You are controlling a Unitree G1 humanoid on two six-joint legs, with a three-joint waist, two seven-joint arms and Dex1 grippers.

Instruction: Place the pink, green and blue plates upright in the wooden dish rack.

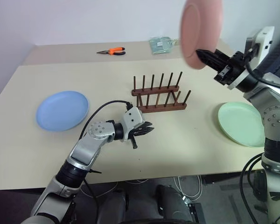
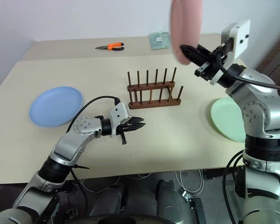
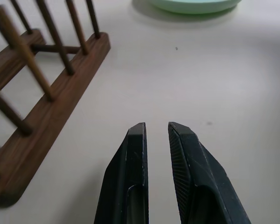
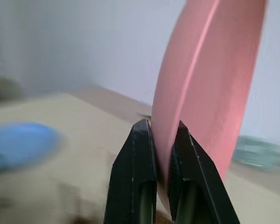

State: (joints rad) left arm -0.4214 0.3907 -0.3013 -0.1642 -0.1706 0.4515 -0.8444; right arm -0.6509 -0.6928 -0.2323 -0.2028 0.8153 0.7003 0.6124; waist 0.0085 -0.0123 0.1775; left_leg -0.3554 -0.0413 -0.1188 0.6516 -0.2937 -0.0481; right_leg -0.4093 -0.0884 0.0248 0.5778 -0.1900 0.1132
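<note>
The right gripper (image 1: pixel 201 53), jaws clamped on the pink plate's (image 1: pixel 200 30) rim, held it upright above the wooden dish rack (image 1: pixel 159 97), evidently for slotting between pegs, while the left gripper (image 1: pixel 147 129) hovered nearly closed, empty, just before the rack.

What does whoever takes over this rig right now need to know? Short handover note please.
Right gripper: shut on the pink plate's rim, holding it on edge in the air, above and to the right of the rack.
Left gripper: shut, holds nothing, low over the table in front of the rack.
Blue plate: flat on the table, left. Green plate: flat, right.
Done: nothing racked.
Left: slot all three plates.
</note>
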